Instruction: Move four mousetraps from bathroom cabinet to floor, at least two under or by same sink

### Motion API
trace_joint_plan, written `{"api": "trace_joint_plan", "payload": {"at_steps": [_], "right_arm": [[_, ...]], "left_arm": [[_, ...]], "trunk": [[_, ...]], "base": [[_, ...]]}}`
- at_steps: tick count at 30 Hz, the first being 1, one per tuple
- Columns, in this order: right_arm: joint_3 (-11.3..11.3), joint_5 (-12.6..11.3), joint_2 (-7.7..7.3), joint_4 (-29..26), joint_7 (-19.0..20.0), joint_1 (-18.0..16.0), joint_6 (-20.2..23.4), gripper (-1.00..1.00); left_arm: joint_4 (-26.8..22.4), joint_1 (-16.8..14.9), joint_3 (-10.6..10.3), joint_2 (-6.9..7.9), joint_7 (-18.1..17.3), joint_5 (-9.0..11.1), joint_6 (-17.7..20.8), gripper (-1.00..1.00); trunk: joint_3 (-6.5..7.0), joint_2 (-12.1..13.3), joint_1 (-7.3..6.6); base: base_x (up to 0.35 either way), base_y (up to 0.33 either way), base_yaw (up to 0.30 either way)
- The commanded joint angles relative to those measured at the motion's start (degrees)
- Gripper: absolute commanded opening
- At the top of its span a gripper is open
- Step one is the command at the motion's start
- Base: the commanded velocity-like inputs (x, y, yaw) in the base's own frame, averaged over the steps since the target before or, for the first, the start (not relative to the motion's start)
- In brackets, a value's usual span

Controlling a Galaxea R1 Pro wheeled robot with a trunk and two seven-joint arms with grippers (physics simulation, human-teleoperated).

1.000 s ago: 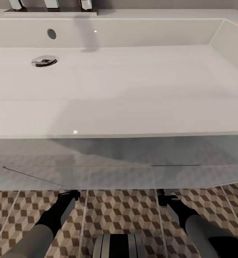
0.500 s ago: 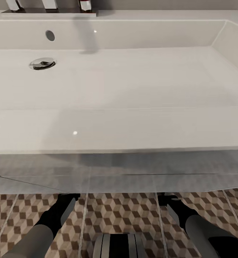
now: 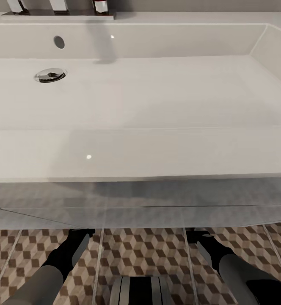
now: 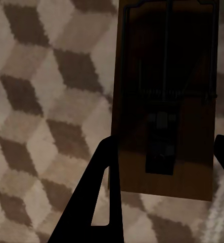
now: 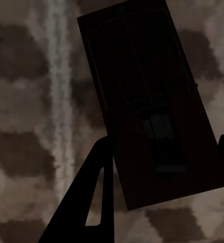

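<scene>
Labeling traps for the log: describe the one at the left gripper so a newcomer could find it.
Start at the white bathroom sink, then drop to the cube-patterned bathroom floor below it. Between the left gripper fingers sits a brown wooden mousetrap, squarer to them than the right gripper's skewed trap.

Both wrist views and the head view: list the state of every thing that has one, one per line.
Left gripper: fingers astride a mousetrap; grip unclear.
Right gripper: fingers astride a second mousetrap; grip unclear.
Bathroom sink: dry, drain unplugged.
Bathroom floor: tiled, patterned.
</scene>
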Motion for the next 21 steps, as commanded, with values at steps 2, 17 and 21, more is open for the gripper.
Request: {"api": "trace_joint_plan", "payload": {"at_steps": [2,17,21], "right_arm": [[0.3,-0.1,-0.02,-0.1,-0.2,0.0,0.4,-1.00],[0.3,-0.1,-0.02,-0.1,-0.2,0.0,0.4,-1.00],[0.3,-0.1,-0.02,-0.1,-0.2,0.0,0.4,-1.00]], "left_arm": [[-0.1,0.0,-0.5,0.09,0.6,0.6,0.2,-1.00],[-0.1,0.0,-0.5,0.05,0.6,0.6,0.3,-1.00],[-0.1,0.0,-0.5,0.07,0.6,0.6,0.4,-1.00]], "trunk": [[-0.03,0.0,-0.01],[-0.03,0.0,-0.01],[-0.03,0.0,-0.01]], "base": [[0.000,0.000,0.000],[0.000,0.000,0.000],[0.000,0.000,0.000]]}}
